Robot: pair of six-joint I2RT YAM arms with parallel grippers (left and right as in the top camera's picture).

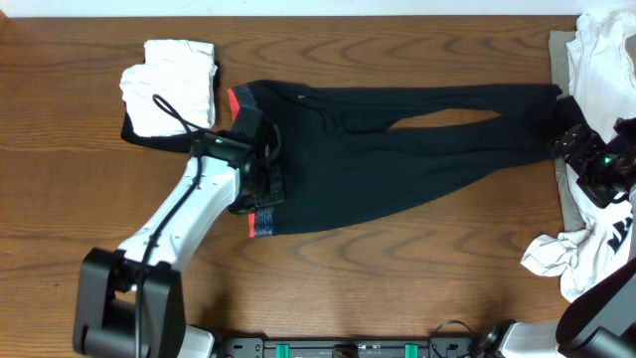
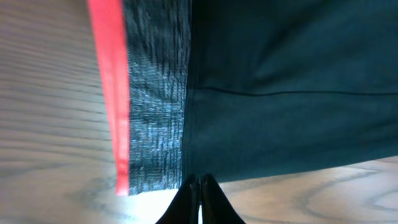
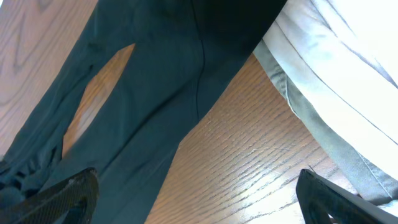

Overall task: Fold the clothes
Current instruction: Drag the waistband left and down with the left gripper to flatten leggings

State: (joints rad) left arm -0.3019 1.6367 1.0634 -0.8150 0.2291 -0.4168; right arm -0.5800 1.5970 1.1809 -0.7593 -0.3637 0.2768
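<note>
Dark leggings lie flat across the table, legs pointing right. Their grey waistband with a red edge is at the left. My left gripper is over the waistband end. In the left wrist view its fingers are pressed together, with the tips at the edge of the leggings next to the waistband. My right gripper is by the leg ends. In the right wrist view it is wide open over bare wood beside a leg.
A folded white garment lies at the back left on a dark cloth. A pile of white clothes on a grey cloth fills the right edge and shows in the right wrist view. More white cloth lies at the front right.
</note>
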